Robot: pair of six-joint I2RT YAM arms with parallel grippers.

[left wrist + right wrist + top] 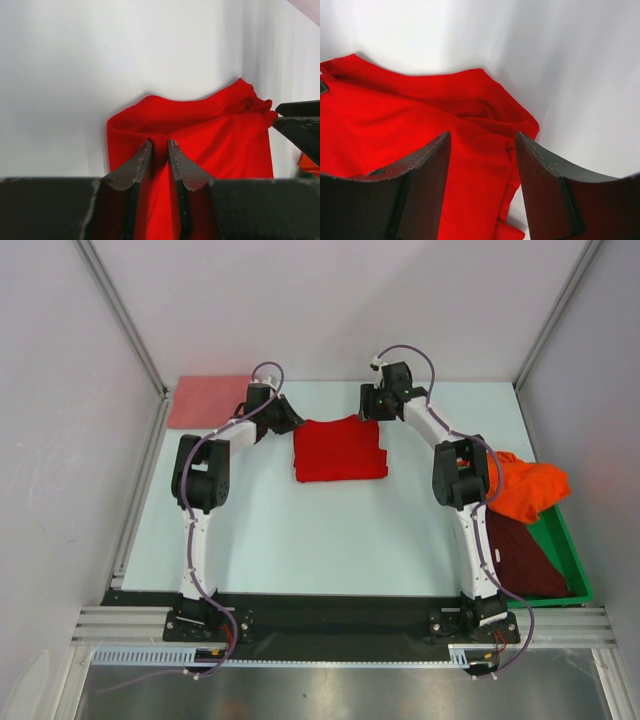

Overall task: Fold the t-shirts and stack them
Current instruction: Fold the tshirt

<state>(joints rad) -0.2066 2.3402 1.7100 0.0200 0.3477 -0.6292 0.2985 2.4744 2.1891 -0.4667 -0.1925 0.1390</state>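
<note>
A bright red t-shirt (340,450), folded into a rough rectangle, lies mid-table. My left gripper (291,424) is at its back left corner. In the left wrist view its jaws (159,145) stand close together with a ridge of the red t-shirt (210,130) pinched between them. My right gripper (372,412) is at the back right corner. Its jaws (482,137) are wide open, straddling the shirt's (395,120) edge without gripping. A salmon-pink t-shirt (205,400) lies flat at the back left. An orange t-shirt (528,490) and a dark maroon one (525,560) lie at the right.
A green bin (562,550) at the table's right edge holds the maroon shirt, and the orange one hangs over its far end. White walls close in the back and both sides. The right gripper's fingers (300,122) show at the right of the left wrist view.
</note>
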